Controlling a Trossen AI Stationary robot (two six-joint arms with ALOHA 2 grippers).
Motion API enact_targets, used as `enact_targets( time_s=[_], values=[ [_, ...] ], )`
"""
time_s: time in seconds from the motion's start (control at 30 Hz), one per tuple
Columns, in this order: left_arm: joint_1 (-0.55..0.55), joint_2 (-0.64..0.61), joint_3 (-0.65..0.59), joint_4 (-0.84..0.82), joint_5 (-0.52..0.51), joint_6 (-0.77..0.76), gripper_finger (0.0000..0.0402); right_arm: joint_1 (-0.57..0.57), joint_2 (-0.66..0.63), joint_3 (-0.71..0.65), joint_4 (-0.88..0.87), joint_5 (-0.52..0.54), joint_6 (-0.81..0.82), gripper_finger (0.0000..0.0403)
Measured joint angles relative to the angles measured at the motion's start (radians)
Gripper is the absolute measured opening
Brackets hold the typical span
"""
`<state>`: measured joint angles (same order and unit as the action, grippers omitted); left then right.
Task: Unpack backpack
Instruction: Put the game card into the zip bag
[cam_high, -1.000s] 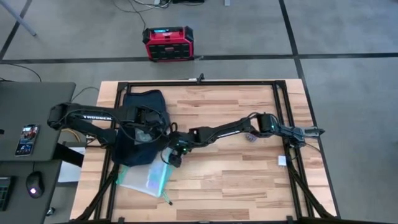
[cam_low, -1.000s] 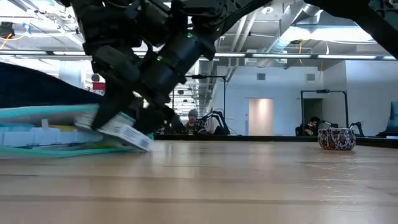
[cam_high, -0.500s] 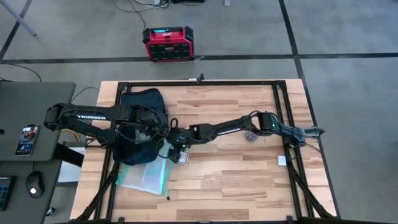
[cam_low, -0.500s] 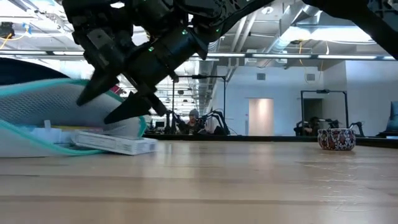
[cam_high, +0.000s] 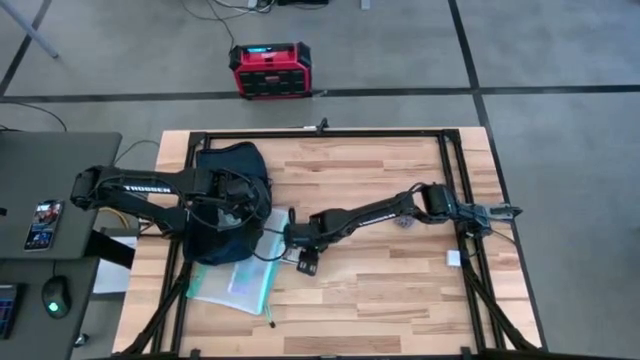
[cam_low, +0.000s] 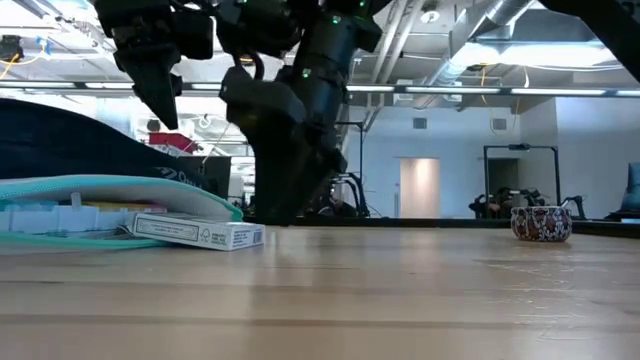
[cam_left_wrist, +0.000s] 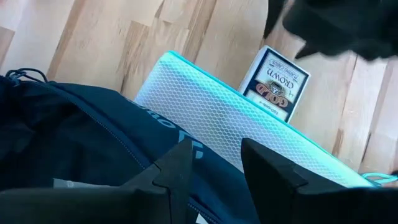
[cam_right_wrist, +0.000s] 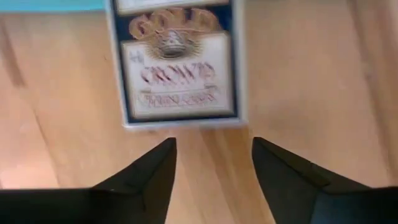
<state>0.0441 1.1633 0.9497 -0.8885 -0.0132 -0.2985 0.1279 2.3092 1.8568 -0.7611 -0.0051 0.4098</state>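
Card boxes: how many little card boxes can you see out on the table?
1. The card box lies flat on the wooden table, beside the teal mesh pouch and just ahead of the open right gripper. More may hide inside the backpack.

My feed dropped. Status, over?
Right gripper open above card box on table. Left gripper open over backpack. Mesh pouch alongside box.

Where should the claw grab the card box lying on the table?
Probably top-down across the long edges of the card box. It lies flat, face up, one short end against the mesh pouch, so only the sides and the far end are free.
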Motion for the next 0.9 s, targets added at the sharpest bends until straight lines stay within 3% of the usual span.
enact_targets(
  time_s=[0.13,0.37,0.7,0.8,0.9],
  values=[
    [0.000,0.000,0.000,0.005,0.000,-0.001,0.0125,0.010,0.002,-0.044,0.200,0.005,0.001,0.0170],
    [0.000,-0.001,0.000,0.001,0.000,-0.017,0.0125,-0.004,0.063,-0.061,0.402,0.005,0.002,0.0120],
    [0.000,-0.001,0.000,0.012,0.000,-0.061,0.0125,-0.035,0.087,-0.063,0.708,0.005,-0.001,0.0107],
    [0.000,-0.001,0.000,0.014,0.000,-0.062,0.0125,-0.050,0.087,-0.061,0.709,0.004,-0.003,0.0107],
    [0.000,-0.001,0.000,0.015,-0.001,-0.058,0.0125,-0.060,0.061,-0.063,0.530,-0.013,-0.015,0.0107]
  ],
)
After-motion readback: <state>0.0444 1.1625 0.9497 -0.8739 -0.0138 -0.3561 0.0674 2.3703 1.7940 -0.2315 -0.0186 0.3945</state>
